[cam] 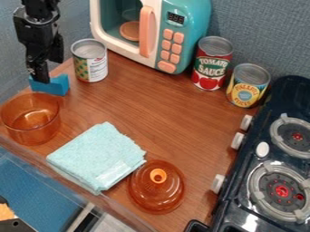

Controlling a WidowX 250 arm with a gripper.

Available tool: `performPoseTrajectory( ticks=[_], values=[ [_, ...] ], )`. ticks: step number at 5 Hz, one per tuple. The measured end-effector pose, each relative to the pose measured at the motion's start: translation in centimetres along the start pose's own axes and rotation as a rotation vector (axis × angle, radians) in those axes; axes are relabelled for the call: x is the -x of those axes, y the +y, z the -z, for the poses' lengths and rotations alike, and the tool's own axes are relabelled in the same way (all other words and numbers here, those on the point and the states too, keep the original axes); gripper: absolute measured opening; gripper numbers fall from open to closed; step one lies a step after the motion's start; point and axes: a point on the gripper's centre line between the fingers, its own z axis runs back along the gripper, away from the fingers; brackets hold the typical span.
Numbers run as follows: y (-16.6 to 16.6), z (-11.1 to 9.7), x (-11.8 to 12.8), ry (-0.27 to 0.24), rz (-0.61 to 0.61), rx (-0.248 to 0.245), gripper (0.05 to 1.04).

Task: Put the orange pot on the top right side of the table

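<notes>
The gripper [41, 76] hangs at the upper left of the camera view, its lower end right at a small blue block [55, 86]; whether it holds the block I cannot tell. Just below them, at the left edge, the see-through orange pot [29, 131] stands upright on the brown table [176, 120], uncovered and with nothing visible inside. Its orange domed lid [156, 192] with a ring knob lies apart, at the lower middle.
A folded light-blue cloth [97, 156] lies between pot and lid. Behind are a vegetable can [89, 63], a toy microwave [176, 13], a tomato sauce can [212, 65] and a pineapple can [248, 86]. A dark toy stove [263, 152] borders the right.
</notes>
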Motion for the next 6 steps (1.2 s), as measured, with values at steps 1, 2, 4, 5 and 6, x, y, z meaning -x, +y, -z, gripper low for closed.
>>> performPoseTrajectory(
  ticks=[1, 2, 4, 5, 6],
  values=[
    [0.5, 1.1, 0.3, 0.012, -0.002, -0.031, 1.000],
    [1.0, 1.5, 1.1, 0.056, -0.013, -0.026, 1.000],
    [1.9, -1.8, 0.9, 0.091, -0.135, 0.045, 1.000],
    [3.1, -4.3, 0.9, 0.097, -0.179, 0.069, 1.000],
    [5.7, -5.4, 0.6, 0.085, -0.318, 0.036, 1.000]
  ],
)
